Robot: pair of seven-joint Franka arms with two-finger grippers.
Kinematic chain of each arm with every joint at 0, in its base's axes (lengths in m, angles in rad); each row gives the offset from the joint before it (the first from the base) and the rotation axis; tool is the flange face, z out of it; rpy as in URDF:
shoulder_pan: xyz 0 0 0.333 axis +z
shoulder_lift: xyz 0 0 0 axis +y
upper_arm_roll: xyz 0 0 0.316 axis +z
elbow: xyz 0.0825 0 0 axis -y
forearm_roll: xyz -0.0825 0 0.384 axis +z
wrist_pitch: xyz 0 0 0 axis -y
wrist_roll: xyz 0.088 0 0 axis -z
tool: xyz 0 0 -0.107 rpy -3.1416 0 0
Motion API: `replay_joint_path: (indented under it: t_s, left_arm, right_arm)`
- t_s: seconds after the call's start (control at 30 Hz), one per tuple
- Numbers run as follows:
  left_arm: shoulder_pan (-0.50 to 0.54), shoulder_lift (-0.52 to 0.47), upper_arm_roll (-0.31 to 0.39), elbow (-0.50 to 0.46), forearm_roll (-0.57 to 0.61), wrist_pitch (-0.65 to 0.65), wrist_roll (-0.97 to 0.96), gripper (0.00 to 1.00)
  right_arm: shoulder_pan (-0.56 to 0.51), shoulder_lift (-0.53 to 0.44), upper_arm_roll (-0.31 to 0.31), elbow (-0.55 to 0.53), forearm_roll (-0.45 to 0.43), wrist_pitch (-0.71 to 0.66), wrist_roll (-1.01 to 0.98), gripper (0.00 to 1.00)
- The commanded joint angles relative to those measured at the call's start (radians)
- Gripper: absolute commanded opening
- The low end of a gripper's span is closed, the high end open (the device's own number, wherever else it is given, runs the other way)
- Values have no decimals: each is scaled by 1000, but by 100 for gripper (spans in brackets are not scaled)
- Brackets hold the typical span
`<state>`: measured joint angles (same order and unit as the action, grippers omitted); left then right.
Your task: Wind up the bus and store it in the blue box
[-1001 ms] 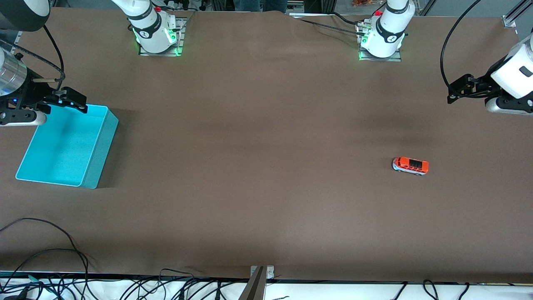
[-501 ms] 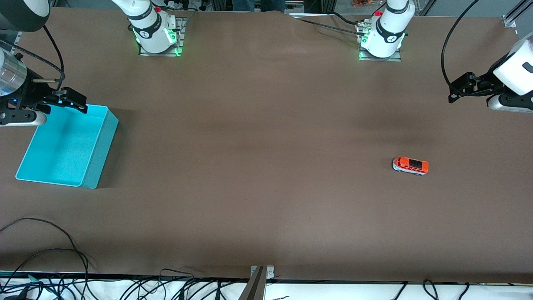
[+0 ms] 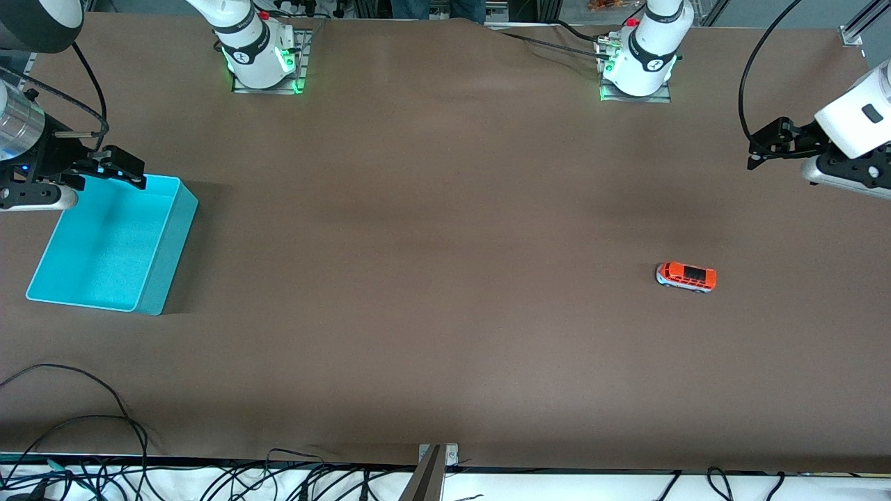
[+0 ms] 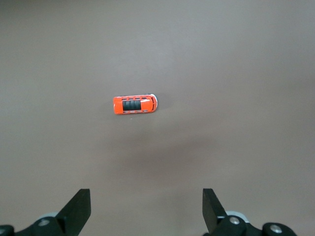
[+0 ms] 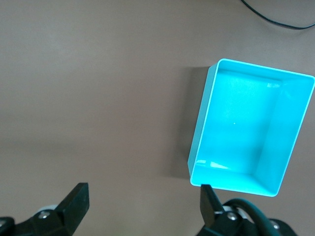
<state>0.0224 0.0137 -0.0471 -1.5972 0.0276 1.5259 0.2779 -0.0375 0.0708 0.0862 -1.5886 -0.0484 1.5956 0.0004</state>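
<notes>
The left gripper [image 3: 759,146] hangs high over the brown table [image 3: 445,243] at the left arm's end, its two black fingers [image 4: 78,209] spread wide apart with nothing between them. In the left wrist view the bare tabletop fills the gap between the fingertips, and the bus [image 4: 135,104] lies well clear of them, seen from above with its orange roof and dark roof panel showing.

The bus [image 3: 686,276] stands on its wheels on the open table, toward the left arm's end and nearer to the front camera than the left arm's base [image 3: 637,69]. Its white and silver front points toward the right arm's end of the table. Nothing touches it.

The right gripper [image 3: 115,169] hovers at the right arm's end of the table, over the edge of the blue box [image 3: 170,240] that lies farthest from the front camera. Its fingers [image 5: 74,201] also stand wide apart and hold nothing. In the right wrist view the blue box [image 5: 204,123] sits just beside one fingertip, its open top facing up and its turquoise floor bare.

The blue box rests flat on the table, well apart from the bus, with about half the width of the brown surface between them. Black cables [image 3: 83,431] trail along the table's edge nearest the front camera, and green lights glow at the right arm's base [image 3: 261,66].
</notes>
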Motion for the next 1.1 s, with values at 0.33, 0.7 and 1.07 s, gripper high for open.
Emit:
replay_joint_path:
  t_s: [0.33,0.7,1.07]
  left_arm:
    - [47,91,7,11,-12,60,544,100]
    - [59,123,1,-167,29,307,810,100]
    - [48,247,-20,-211,112,393,929,100]
  right_arm:
    - [-1,6,0,19,12,-16,9,100]
    - [-2,6,0,19,10,-14,6,100]
    - [-2,14,0,19,5,-16,7,100]
